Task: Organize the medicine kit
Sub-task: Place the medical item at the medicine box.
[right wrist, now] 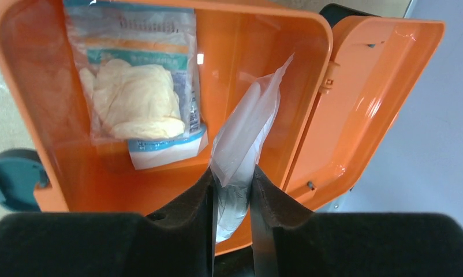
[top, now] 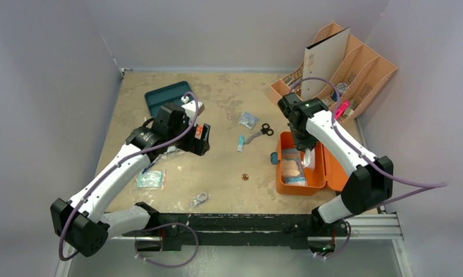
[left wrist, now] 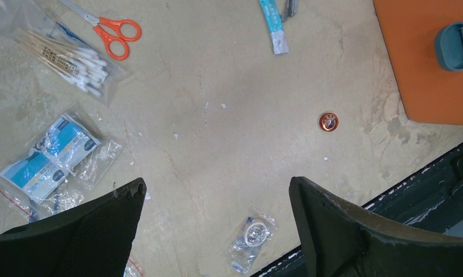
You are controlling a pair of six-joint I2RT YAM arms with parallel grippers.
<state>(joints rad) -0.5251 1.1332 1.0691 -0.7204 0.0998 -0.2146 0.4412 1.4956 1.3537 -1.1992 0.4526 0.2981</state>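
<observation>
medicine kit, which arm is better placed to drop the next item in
Right. The right end effector is shut on a clear packet directly above the open medicine kit. The left end effector hangs open and empty over the table, off to the kit's side.

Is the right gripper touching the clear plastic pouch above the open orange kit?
Touching. The right wrist view shows the clear pouch pinched between both pads of the right gripper, with no gap.

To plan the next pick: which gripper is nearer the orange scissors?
Left. The left gripper hovers near the scissors; the right gripper is over the medicine kit, gripping a packet.
</observation>
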